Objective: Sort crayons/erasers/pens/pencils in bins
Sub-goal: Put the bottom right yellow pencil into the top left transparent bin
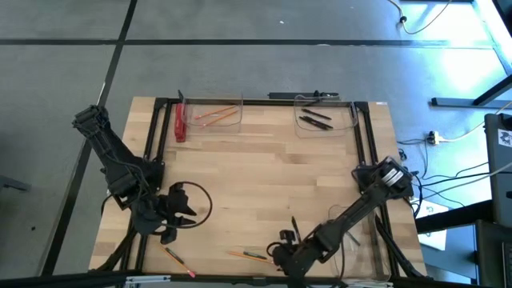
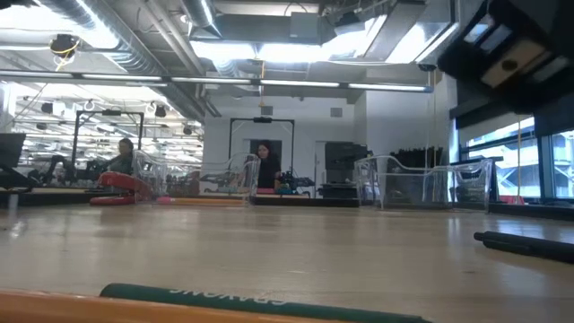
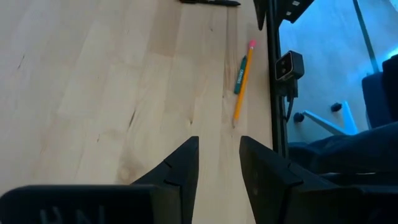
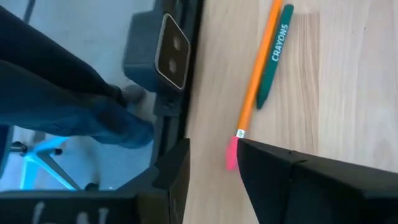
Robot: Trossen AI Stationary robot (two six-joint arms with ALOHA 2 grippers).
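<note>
From above, the right claw [image 1: 286,254] merges with its dark arm, so you cannot separate its fingers; beside it, the pencil [image 1: 242,255] and green crayon [image 1: 258,257] are too small to tell apart cleanly. At tabletop height, the crayon [image 2: 260,305] is blurred and cut by the lower edge, and a pen [image 2: 525,245] runs off the right edge. In the left wrist view, a pen [image 3: 209,2] is cropped at the top.

Grey floor [image 1: 240,64] surrounded the table; ceiling lights [image 2: 287,49] (long strips) lit the hall; windows [image 2: 525,157] stood rightward.
</note>
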